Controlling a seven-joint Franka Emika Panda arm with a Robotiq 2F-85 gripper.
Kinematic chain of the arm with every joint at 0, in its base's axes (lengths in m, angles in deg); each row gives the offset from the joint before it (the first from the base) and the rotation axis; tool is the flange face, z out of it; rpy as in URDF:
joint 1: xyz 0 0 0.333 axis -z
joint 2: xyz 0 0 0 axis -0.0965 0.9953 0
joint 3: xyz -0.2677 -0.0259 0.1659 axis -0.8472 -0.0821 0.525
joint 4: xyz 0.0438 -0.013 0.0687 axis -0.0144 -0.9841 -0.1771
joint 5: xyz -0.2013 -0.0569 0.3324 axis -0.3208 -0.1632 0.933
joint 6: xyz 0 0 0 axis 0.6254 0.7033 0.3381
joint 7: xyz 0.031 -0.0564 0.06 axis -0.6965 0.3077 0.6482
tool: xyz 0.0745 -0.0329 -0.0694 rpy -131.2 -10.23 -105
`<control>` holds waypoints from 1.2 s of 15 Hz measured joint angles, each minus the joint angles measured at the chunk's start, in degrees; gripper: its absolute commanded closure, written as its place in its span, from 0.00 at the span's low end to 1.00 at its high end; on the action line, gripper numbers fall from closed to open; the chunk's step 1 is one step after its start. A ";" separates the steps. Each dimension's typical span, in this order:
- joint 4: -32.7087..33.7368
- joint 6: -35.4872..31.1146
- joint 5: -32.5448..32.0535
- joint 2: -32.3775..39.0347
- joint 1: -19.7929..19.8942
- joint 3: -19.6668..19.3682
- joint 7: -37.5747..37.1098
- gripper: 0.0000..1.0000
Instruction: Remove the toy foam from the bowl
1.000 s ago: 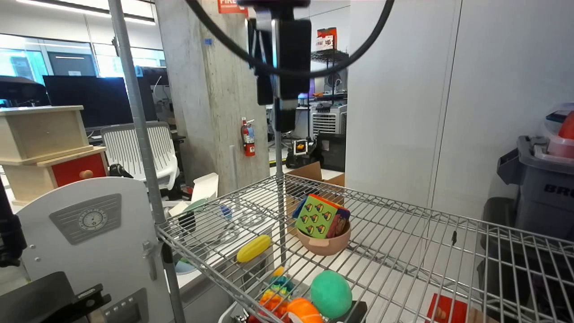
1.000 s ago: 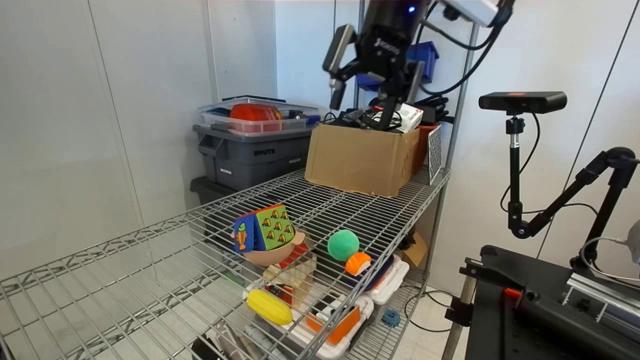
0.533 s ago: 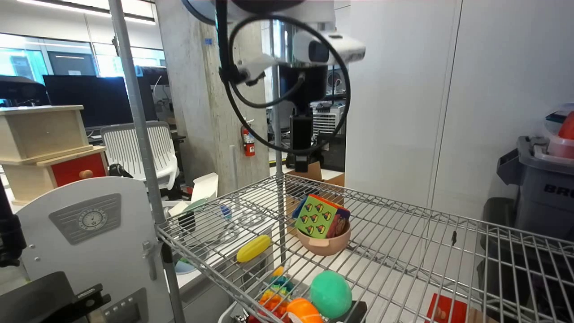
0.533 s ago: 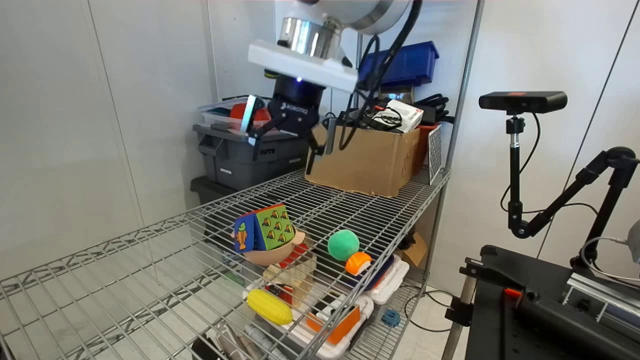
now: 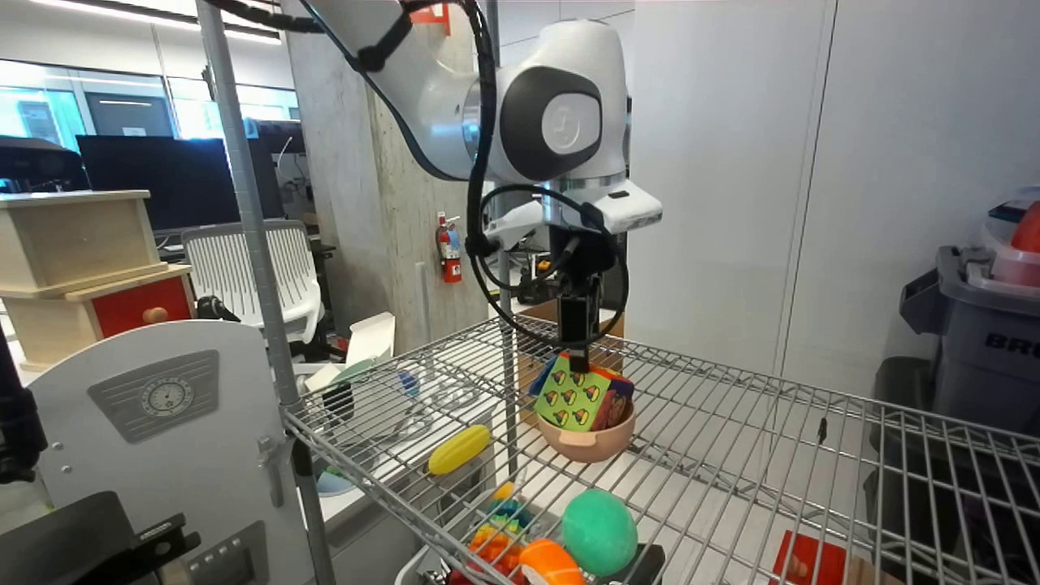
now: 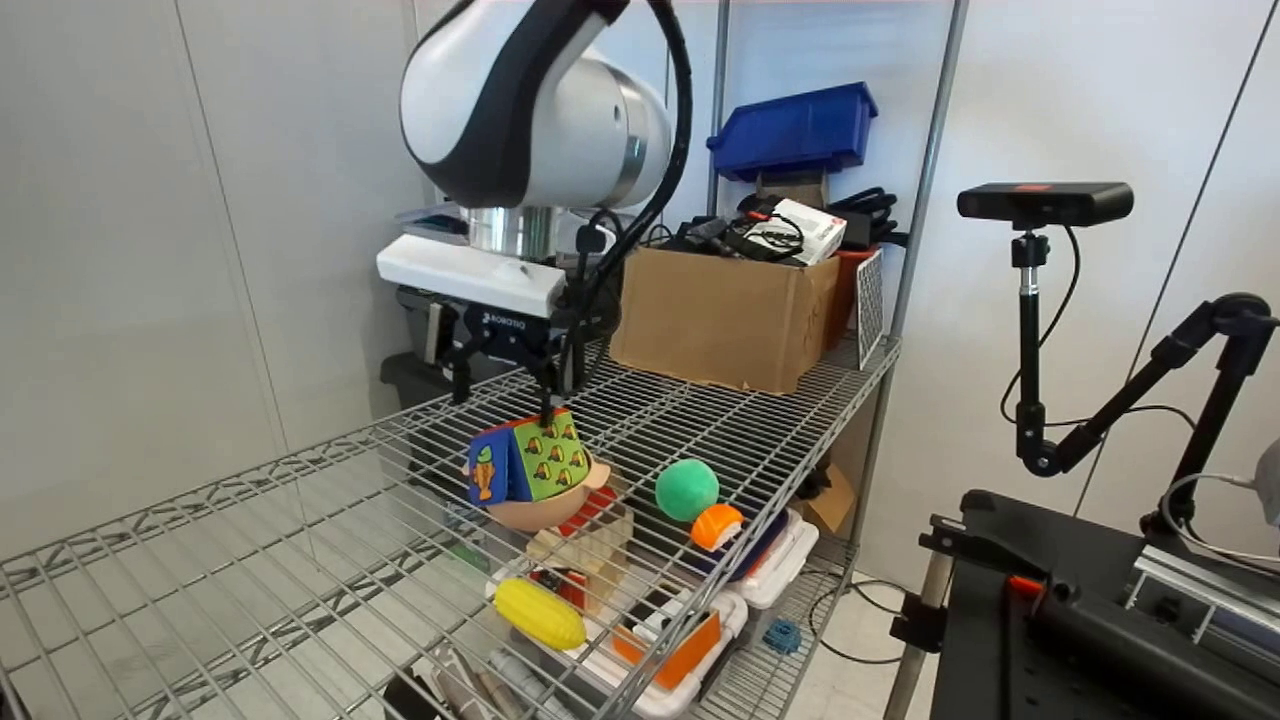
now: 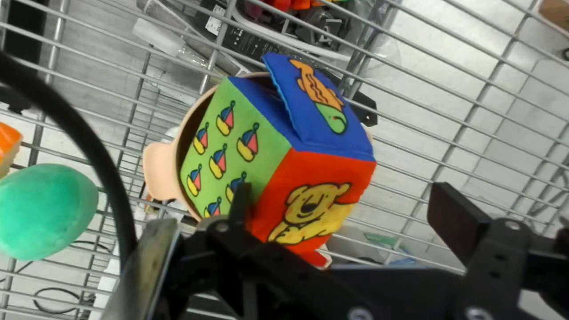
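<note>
The toy foam, a soft cube with green boat-print, blue fish and red bear faces, sits tilted in the pinkish-tan bowl and sticks out above its rim. The foam shows in both exterior views (image 5: pixel 571 398) (image 6: pixel 545 458) and in the wrist view (image 7: pixel 306 171). The bowl (image 5: pixel 589 445) (image 6: pixel 540 513) (image 7: pixel 161 171) rests on the wire shelf. My gripper (image 5: pixel 578 361) (image 6: pixel 503 405) (image 7: pixel 343 193) is open, pointing down just above the foam. In the wrist view one finger overlaps the foam's green and red edge; whether it touches is unclear. The other finger is over bare wire.
A green ball (image 5: pixel 600 532) (image 6: pixel 686 490), an orange piece (image 6: pixel 716 527) and a yellow oblong toy (image 5: pixel 459 449) (image 6: pixel 540 613) lie on the wire shelf (image 5: pixel 366 478). A cardboard box (image 6: pixel 700 320) stands at one end. Metal posts (image 5: pixel 258 203) rise at the corners.
The arm has swung across over the bowl and come down from high up, so the gripper is now just above the foam. The foam, bowl and other toys have not moved.
</note>
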 measured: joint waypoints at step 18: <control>41.79 46.34 -0.28 20.61 5.92 2.20 -1.86 1.00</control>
